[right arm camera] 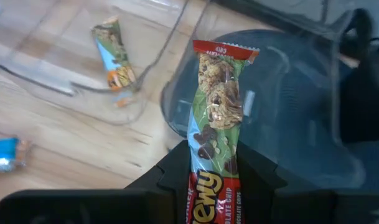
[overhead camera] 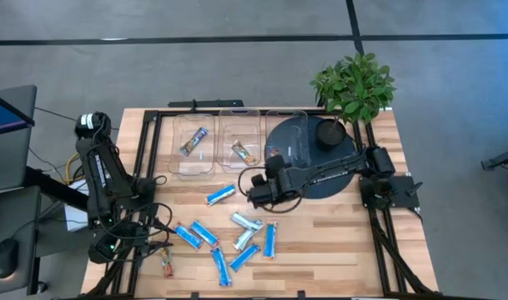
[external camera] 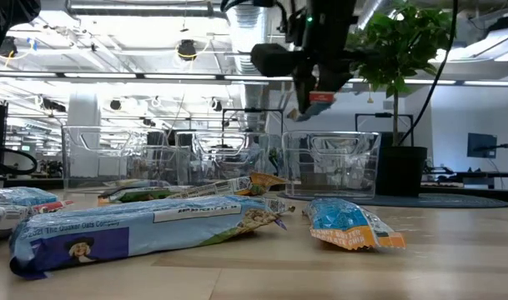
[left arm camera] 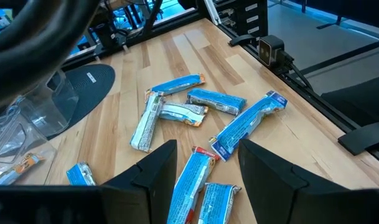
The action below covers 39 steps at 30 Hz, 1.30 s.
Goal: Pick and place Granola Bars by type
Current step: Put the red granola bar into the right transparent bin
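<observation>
Where the wooden table (overhead camera: 337, 233) meets its left edge, the left gripper (left arm camera: 205, 165) waits above the near-left corner, fingers parted and empty. Just beside that arm, near the front edge, lies a red-brown bar (overhead camera: 167, 262) on its own. Further right, blue bars (overhead camera: 205, 233) are scattered across the front-centre of the table, some touching or overlapping — one more blue bar (overhead camera: 221, 195) lies apart, nearer the bins. Behind them, three clear bins stand in a row along the far side. The left bin (overhead camera: 180, 162) holds one bar with a dark and yellow wrapper (overhead camera: 194, 141); the middle bin (overhead camera: 224, 125) holds a silvery-green bar (overhead camera: 243, 152) with orange ends. The right bin (overhead camera: 299, 125) stands partly over a dark round mat (overhead camera: 333, 179). The right gripper (right arm camera: 215, 163) hangs in front of the right bin, closed on a red-and-green chocolate-chip bar (right arm camera: 217, 112) — the bar projects forward from between the fingers, over the bin's wall as the right wrist view shows it. In the low view this bar hangs clear of the table. A potted plant (overhead camera: 354, 83) stands at the far-right corner.
</observation>
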Tool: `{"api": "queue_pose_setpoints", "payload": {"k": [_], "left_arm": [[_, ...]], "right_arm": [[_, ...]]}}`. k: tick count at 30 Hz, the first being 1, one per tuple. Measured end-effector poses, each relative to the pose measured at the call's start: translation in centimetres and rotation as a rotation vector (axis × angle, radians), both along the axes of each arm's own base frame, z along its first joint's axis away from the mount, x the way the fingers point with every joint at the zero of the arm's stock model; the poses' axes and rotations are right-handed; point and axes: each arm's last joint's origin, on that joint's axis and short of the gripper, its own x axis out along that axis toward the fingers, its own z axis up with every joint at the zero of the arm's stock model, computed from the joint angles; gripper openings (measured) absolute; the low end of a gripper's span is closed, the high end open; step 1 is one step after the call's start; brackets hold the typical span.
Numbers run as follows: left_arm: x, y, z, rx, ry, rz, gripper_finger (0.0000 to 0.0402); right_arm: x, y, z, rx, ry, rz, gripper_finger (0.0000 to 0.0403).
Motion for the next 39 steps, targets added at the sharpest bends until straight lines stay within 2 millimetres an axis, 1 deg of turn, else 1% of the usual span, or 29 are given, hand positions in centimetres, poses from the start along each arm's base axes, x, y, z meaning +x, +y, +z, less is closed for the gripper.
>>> {"api": "queue_pose_setpoints", "payload": {"k": [3, 7, 9, 11, 17, 20, 24, 29, 39], "left_arm": [[0.0, 0.0, 0.0, 0.006, 0.002, 0.0, 0.0167], [0.0, 0.1, -0.1, 0.008, 0.005, -0.002, 0.0167], [0.0, 0.1, -0.1, 0.007, 0.006, -0.002, 0.0167], [0.0, 0.1, -0.1, 0.007, 0.006, -0.002, 0.0167], [0.0, 0.1, -0.1, 0.006, 0.009, -0.003, 0.0167], [0.0, 0.1, -0.1, 0.003, 0.01, -0.002, 0.0167], [0.0, 0.1, -0.1, 0.002, 0.01, -0.001, 0.0167], [0.0, 0.1, -0.1, 0.002, 0.009, -0.001, 0.0167], [0.0, 0.1, -0.1, 0.002, 0.009, 0.0, 0.0167]], "right_arm": [[0.5, -1.3, -0.1, 0.027, -0.008, 0.012, 0.0093], [0.8, -3.4, -0.5, 0.105, 0.004, 0.003, 0.0093], [0.8, -4.5, -0.8, 0.136, 0.03, -0.004, 0.0093], [1.0, -5.3, -0.8, 0.148, 0.02, -0.012, 0.0093], [0.9, -6.4, -0.8, 0.15, 0.038, -0.027, 0.0093], [0.6, -7.5, -0.8, 0.151, 0.062, -0.058, 0.0093], [0.6, -8.9, -0.8, 0.152, 0.042, -0.111, 0.0093], [0.7, -9.8, -0.8, 0.154, 0.016, -0.137, 0.0093], [0.9, -9.9, -0.8, 0.148, -0.003, -0.132, 0.0093]]}}
